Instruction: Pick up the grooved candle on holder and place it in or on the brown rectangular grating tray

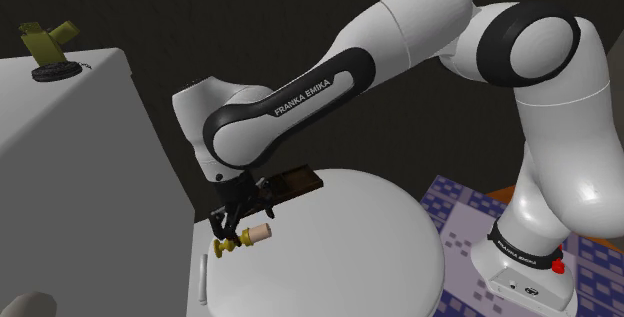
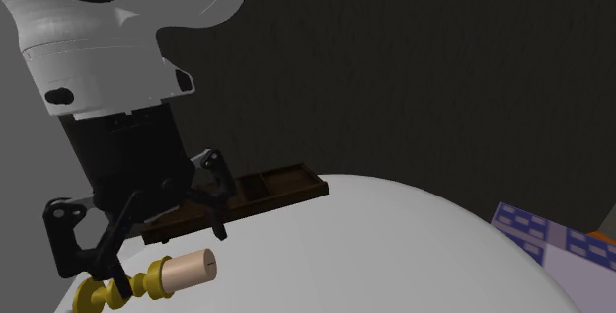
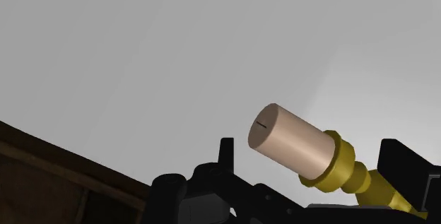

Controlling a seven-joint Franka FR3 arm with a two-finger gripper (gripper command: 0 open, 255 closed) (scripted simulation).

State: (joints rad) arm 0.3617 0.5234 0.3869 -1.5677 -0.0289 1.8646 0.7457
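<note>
Noted gripper (image 2: 168, 254) open, straddling candle (image 3: 290, 141), no clasp. Lies sideways on white rounded surface (image 2: 395, 252), long axis nearly finger to finger, gold holder (image 3: 346, 173) beside one finger. Likely needs wrist turn. Brown tray (image 2: 281, 183) near, behind gripper.

Beige candle (image 2: 188, 270), gold holder (image 2: 148, 283), brown tray (image 2: 286, 185)

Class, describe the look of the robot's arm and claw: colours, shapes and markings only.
The arm is made of rounded white shells with dark bands at the joints. One dark band carries white lettering, FRANKA EMIKA. The white base bears a red dot. The claw is all black, with two thin angular fingers under a blocky body.
</note>
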